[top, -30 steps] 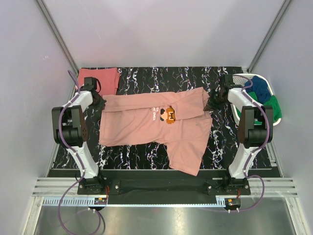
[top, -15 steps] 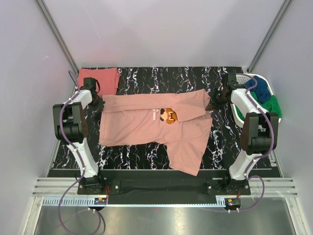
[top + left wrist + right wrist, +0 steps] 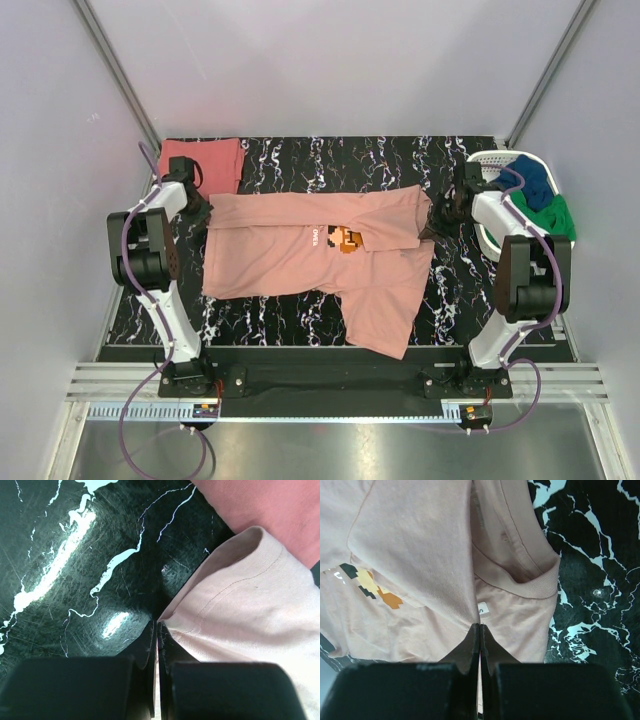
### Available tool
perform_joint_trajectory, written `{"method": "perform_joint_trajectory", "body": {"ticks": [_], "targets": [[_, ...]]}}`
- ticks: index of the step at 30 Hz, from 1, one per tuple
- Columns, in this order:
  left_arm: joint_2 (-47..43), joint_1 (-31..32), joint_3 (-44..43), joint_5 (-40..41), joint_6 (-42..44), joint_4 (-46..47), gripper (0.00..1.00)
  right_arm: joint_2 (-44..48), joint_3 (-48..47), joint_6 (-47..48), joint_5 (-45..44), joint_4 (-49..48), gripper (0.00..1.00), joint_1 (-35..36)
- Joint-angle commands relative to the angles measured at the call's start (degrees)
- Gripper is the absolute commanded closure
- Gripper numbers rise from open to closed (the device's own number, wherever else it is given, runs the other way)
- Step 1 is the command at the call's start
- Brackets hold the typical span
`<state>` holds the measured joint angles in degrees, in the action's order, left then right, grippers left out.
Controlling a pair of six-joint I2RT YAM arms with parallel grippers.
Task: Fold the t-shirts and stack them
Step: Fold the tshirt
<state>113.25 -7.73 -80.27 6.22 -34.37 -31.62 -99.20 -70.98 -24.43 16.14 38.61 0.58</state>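
A pale salmon-pink t-shirt (image 3: 300, 255) lies spread across the middle of the black marble table, its far edge folded over toward the pixel print (image 3: 346, 238). My left gripper (image 3: 206, 216) is shut on the shirt's left edge, and cloth (image 3: 240, 615) shows between its fingertips (image 3: 156, 626). At the right edge my right gripper (image 3: 438, 214) is shut on the fold, just below the collar (image 3: 520, 577) and the white size tag (image 3: 483, 608). A darker coral-red t-shirt (image 3: 204, 162) lies folded at the back left corner; its edge (image 3: 270, 510) also shows in the left wrist view.
A white basket (image 3: 489, 232) with blue and green clothes stands at the right edge of the table, close behind the right arm. Metal frame posts rise at both back corners. Bare marble (image 3: 340, 160) shows beyond the shirt.
The shirt's folded far edge has come a little nearer and now covers part of the print. The right arm's elbow has swung outward to the right. Both grippers stay shut.
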Motion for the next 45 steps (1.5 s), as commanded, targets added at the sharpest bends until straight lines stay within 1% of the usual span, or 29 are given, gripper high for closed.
{"method": "perform_joint_trajectory", "body": {"ticks": [1,5,11,13,14,15,17,18,19,20,21,22,23,24,25,26,27,29,30,33,35,36,39,43,45], "targets": [[0.83,-0.54,-1.82,1.34,1.06,0.33,1.0,2.87,1.98,-1.32,0.21,-1.87,1.0,-0.23],[1.09,-0.62,-2.08,2.04,1.15,-0.46,1.0,1.73,4.09,-1.85,-0.58,-3.19,1.0,-0.23],[1.8,-0.62,-4.01,2.66,1.5,-2.22,1.0,0.59,4.1,-2.38,-1.46,-3.72,1.0,-0.23],[1.62,-0.62,-5.42,2.48,1.5,-3.53,0.86,-0.12,3.92,-2.03,-0.76,-3.98,1.0,-0.23],[1.19,-0.54,-5.68,2.31,1.5,-3.71,0.77,-0.21,4.01,-1.94,0.02,-4.24,1.0,-0.23],[0.57,-0.54,-5.6,2.39,1.5,-4.06,0.63,-0.55,3.83,-1.94,0.03,-4.33,1.0,-0.23],[-3.72,0.16,-4.29,2.39,1.67,-3.81,0.59,-0.56,3.92,-1.94,0.21,-4.68,1.0,-0.23],[-5.74,1.56,-2.98,1.26,1.59,-3.37,0.58,-0.38,4.01,-2.2,0.38,-4.95,1.0,-0.23],[-8.2,2.79,-0.09,0.21,2.37,-0.15,0.57,-0.38,4.09,-2.47,0.47,-5.21,1.0,-0.23],[-12.4,4.02,1.33,-0.59,2.29,1.02,0.57,-0.3,4.1,-2.56,0.82,-5.12,1.0,-0.23],[-14.7,6.73,2.82,-4.68,1.77,2.25,0.6,-0.21,4.18,-2.73,1.08,-5.47,1.0,-0.23],[-16.81,8.15,7.71,-8.99,1.41,7.92,0.62,-0.29,4.18,-2.82,1.35,-5.48,1.0,-0.23],[-20.32,10.78,9.76,-12.25,0.98,11.19,0.62,-0.21,4.1,-2.82,1.44,-5.48,1.0,-0.23],[-21.31,16.37,11.09,-15.33,0.45,15.4,0.62,-0.03,4.18,-2.82,1.35,-5.48,1.0,-0.23],[-21.58,19.3,11.8,-16.14,0.01,16.23,0.62,0.06,4.27,-2.82,1.35,-5.56,1.0,-0.23],[-21.06,22.2,11.98,-15.98,-0.87,16.5,0.62,0.32,4.45,-2.73,1.35,-5.82,1.0,-0.23],[-20.53,27.19,12.15,-18.06,-1.74,18.5,0.62,0.49,4.53,-2.99,1.52,-6.0,1.0,-0.31],[-19.13,31.35,12.76,-18.79,-5.17,20.62,0.62,0.67,4.88,-3.26,1.87,-6.35,1.0,-0.23],[-17.73,34.76,13.12,-19.66,-6.14,24.37,0.61,0.85,5.06,-3.52,1.96,-6.79,1.0,-0.23],[-15.0,39.61,12.95,-19.4,-9.04,30.09,0.58,1.55,5.94,-3.7,2.23,-7.41,1.0,-0.23],[-11.84,41.2,12.07,-19.14,-10.54,31.43,0.56,2.08,7.08,-3.96,2.49,-8.02,1.0,-0.23],[-9.82,42.26,11.11,-19.4,-11.41,33.88,0.56,2.43,7.26,-4.14,2.67,-8.55,1.0,-0.23],[-6.83,44.54,9.09,-20.19,-12.91,37.49,0.56,2.43,7.7,-4.66,3.28,-9.52,1.0,-0.23],[-1.56,46.92,6.8,-18.71,-15.54,37.33,0.55,2.69,8.31,-5.37,4.34,-10.4,1.0,-0.23],[-0.49,47.28,7.32,-17.73,-16.78,39.25,0.55,2.87,8.58,-5.37,4.42,-10.92,1.0,-0.23]]}}
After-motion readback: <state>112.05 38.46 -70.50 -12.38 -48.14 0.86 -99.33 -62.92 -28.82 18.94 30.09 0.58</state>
